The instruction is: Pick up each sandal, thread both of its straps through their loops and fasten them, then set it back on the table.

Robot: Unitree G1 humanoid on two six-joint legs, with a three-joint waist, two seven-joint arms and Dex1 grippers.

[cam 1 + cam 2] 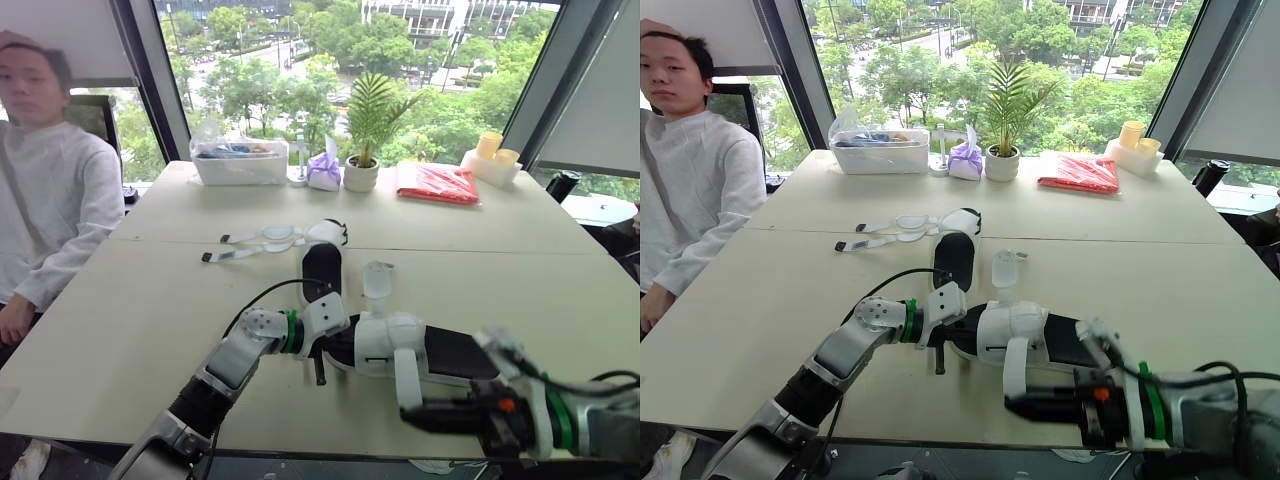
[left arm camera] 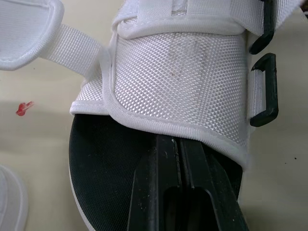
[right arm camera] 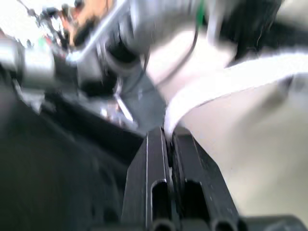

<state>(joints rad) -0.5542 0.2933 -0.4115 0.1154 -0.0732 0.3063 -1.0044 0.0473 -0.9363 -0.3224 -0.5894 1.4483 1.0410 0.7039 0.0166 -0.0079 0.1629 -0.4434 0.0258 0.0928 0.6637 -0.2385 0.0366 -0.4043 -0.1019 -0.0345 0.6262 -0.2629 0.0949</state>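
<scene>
The near sandal (image 1: 385, 340) was close to the front edge of the table (image 1: 120, 330), about midway along it, black footbed up, with both grippers at it. The left gripper (image 2: 177, 140) had its two fingers pressed together with nothing visible between them. They rested on the footbed with their tips tucked under the white woven band (image 2: 178, 82) across the sandal. Two black loops (image 2: 265, 91) sat at one end of that band.

The right gripper (image 3: 168, 131) was clamped tight on a white strap (image 1: 405, 372) that ran from the sandal's side toward the front edge, pinched between the fingertips. The sandal's other strap (image 1: 377, 280) stuck out toward the table's centre.

The second sandal (image 1: 322, 268) lay just beyond, near the middle of the table, its unfastened straps (image 1: 250, 245) spread toward the left edge. Along the back edge stood a clear plastic bin (image 1: 240, 160), a potted palm (image 1: 362, 125) and a red bag (image 1: 437, 183). A person (image 1: 50, 190) in a white top sat at the left edge.
</scene>
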